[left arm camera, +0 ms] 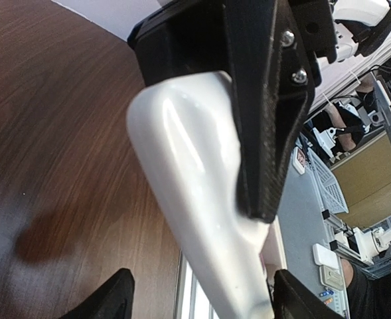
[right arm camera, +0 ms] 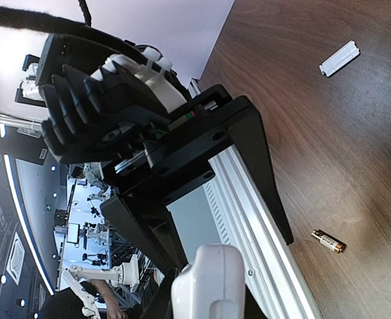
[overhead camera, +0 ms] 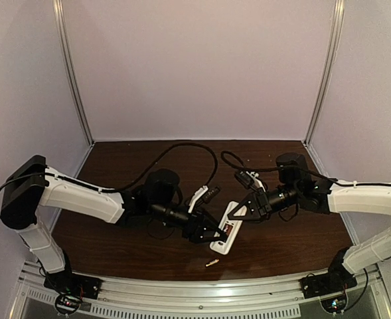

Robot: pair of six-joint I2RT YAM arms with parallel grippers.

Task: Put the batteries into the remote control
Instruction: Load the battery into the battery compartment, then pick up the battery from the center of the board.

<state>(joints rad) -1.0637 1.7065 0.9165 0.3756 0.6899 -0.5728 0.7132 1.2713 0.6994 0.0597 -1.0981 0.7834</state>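
The white remote control (overhead camera: 226, 238) is raised at a slant over the table's front middle. My right gripper (overhead camera: 239, 213) is shut on its far end; in the right wrist view the rounded white end of the remote control (right arm camera: 208, 279) sits between the jaws of my right gripper (right arm camera: 205, 307). My left gripper (overhead camera: 215, 234) is open around the near end. In the left wrist view the remote control (left arm camera: 195, 199) runs between the spread fingertips (left arm camera: 109, 299) of my left gripper (left arm camera: 203, 300). A gold battery (overhead camera: 212, 263) (right arm camera: 328, 240) lies on the table near the front rail.
A thin white cover strip (right arm camera: 339, 58) lies flat on the dark wooden table (overhead camera: 115, 246). The metal front rail (overhead camera: 202, 292) runs along the near edge. White walls close the back and both sides.
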